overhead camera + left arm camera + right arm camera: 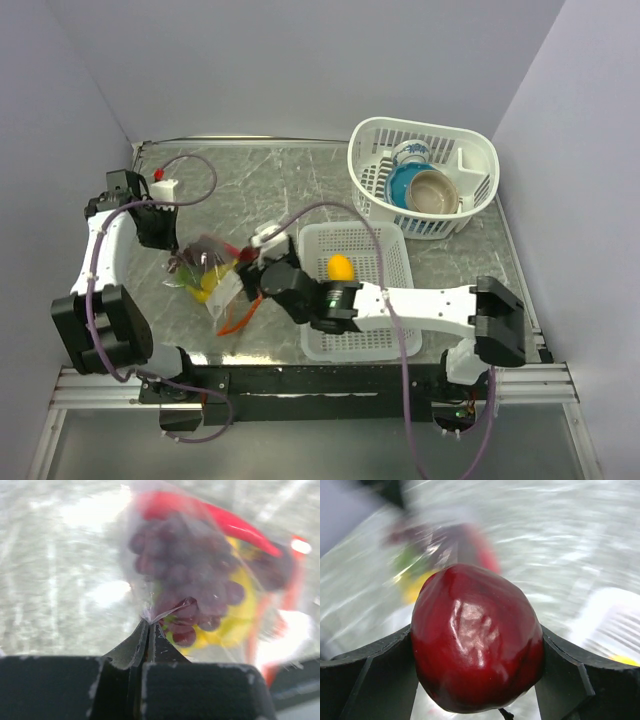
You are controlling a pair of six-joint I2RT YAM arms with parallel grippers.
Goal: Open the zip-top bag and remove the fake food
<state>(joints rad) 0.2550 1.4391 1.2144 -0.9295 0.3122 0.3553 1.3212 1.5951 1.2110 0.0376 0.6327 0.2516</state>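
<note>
The zip-top bag (208, 268) lies crumpled on the table left of centre, its orange-red strip (237, 318) trailing toward the front. My left gripper (172, 250) is shut on a pinch of the bag's clear plastic (148, 619). Through the plastic I see purple grapes (185, 575), the yellow banana (237, 622) and the red strip (235, 526). My right gripper (254, 264) is just right of the bag, shut on the dark red apple (475, 640), held between both fingers (375, 670). The bag is blurred behind it (432, 550). The yellow-orange round fruit (340, 267) lies in the flat white basket (385, 310).
A taller white slotted basket (470, 150) at the back right holds a blue bowl and a tan bowl (432, 192). A small white mount with a red part (165, 185) sits on my left arm. Walls close in on the left, back and right.
</note>
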